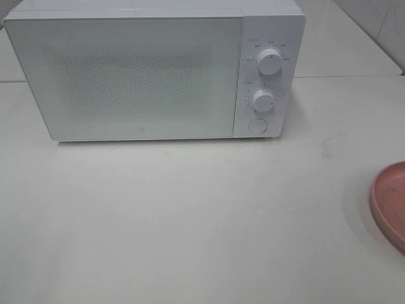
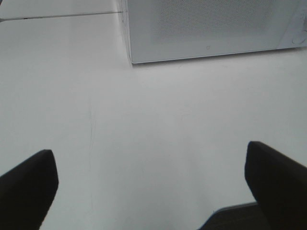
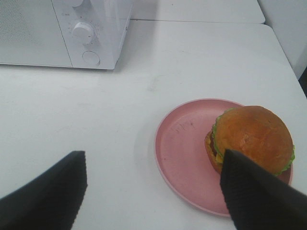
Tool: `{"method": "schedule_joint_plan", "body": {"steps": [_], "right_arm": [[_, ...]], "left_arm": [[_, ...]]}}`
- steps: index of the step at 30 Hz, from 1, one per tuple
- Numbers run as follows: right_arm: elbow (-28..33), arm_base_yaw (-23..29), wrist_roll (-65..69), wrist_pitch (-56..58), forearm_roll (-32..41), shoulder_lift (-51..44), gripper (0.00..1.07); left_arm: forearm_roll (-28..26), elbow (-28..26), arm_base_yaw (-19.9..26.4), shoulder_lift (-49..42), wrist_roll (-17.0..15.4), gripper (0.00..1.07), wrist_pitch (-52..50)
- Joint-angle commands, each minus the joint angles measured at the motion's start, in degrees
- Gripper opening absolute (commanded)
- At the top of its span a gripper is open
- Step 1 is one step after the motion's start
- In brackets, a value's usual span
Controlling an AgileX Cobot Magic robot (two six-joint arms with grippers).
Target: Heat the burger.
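Burger (image 3: 253,136) on pink plate (image 3: 184,148), microwave (image 1: 152,69) door shut.
I see both pincers spread apart over the white table (image 1: 190,215): left pincer (image 2: 151,189) empty, right pincer (image 3: 153,191) empty, well above the table.

microwave (image 1: 145,73) at the back of the table (image 1: 190,221), door shut, two knobs (image 1: 270,61) stacked above a button (image 1: 257,125) on its right side. plate (image 1: 391,202) near the right edge, forward of the microwave. burger (image 3: 252,139) on the plate, off-centre.
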Motion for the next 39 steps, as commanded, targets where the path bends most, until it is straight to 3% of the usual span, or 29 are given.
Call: {"method": "schedule_joint_plan", "body": {"steps": [1, 39], "right_arm": [[0.17, -0.40, 0.29, -0.29, 0.00, -1.26, 0.75], [0.17, -0.40, 0.29, -0.29, 0.00, -1.26, 0.75]], "left_arm": [[0.52, 0.86, 0.06, -0.57, -0.06, 0.98, -2.18], [0.40, 0.86, 0.06, -0.40, -0.23, 0.98, -2.18]]}}
